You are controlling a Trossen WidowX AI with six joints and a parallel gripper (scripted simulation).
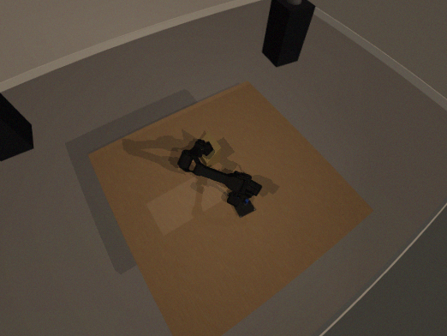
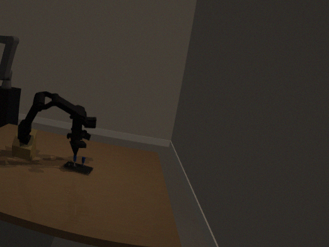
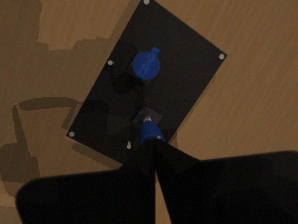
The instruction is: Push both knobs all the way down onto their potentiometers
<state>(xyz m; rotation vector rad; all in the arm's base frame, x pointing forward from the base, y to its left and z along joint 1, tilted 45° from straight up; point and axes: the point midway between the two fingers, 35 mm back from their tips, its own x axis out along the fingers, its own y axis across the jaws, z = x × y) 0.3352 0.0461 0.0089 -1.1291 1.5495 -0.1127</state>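
Exterior view, left to right: yellow base block (image 1: 217,147) (image 2: 22,153) sat far left on the table (image 1: 278,266) (image 2: 126,195) (image 3: 255,100). Gripper (image 1: 238,201) (image 2: 75,154) (image 3: 152,145) was clenched on nothing, tips at the top of the left blue knob (image 2: 75,159) (image 3: 150,133). Right blue knob (image 1: 247,201) (image 2: 83,160) (image 3: 146,65) stood a short way from it. Pale shaft showed under both. Circuit board (image 1: 245,209) (image 2: 86,169) (image 3: 182,65) lay below, right of the base block.

Dim light falls on a brown wooden desk (image 1: 274,257) (image 2: 126,195) beneath the tool (image 1: 235,199) (image 2: 75,154) (image 3: 155,146). Well apart from it, a gray floor (image 1: 56,257) meets plain walls (image 1: 77,30) (image 2: 126,63) along a pale baseboard (image 1: 128,39) (image 2: 126,135); a black pedestal (image 2: 9,105) stands behind the desk.
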